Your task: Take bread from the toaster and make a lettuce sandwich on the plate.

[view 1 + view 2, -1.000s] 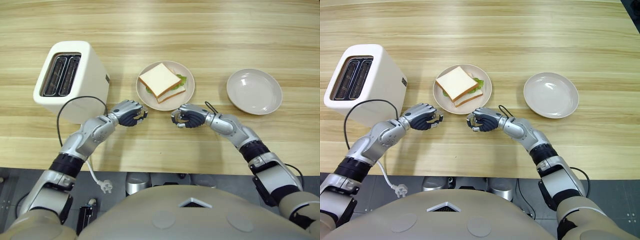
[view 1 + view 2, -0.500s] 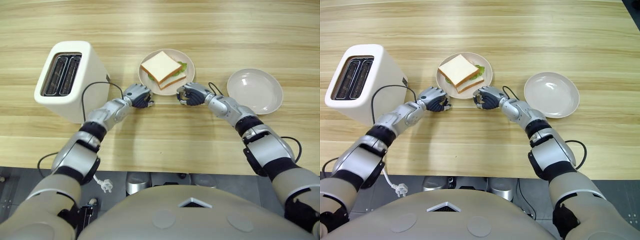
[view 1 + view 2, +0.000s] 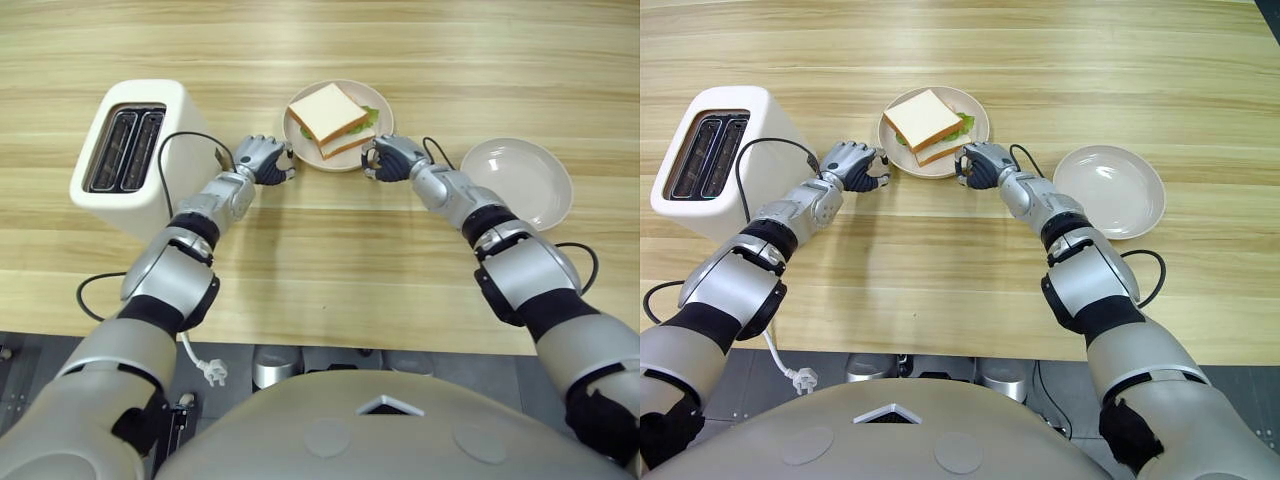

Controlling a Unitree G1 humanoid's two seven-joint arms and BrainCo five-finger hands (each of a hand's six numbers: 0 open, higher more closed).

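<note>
While left hand (image 3: pixel 262 160) and right hand (image 3: pixel 392 158) flank the plate (image 3: pixel 322 161) rim, both clenched — open table (image 3: pixel 420 50) beyond

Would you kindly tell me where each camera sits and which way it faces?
Left eye view: on the head, facing forward and down at the table; both arms show, left hand and right hand beside the plate.
Right eye view: slightly rightward, same aim; same arms and hands.
Shared: toaster, sandwich, empty dish.
</note>
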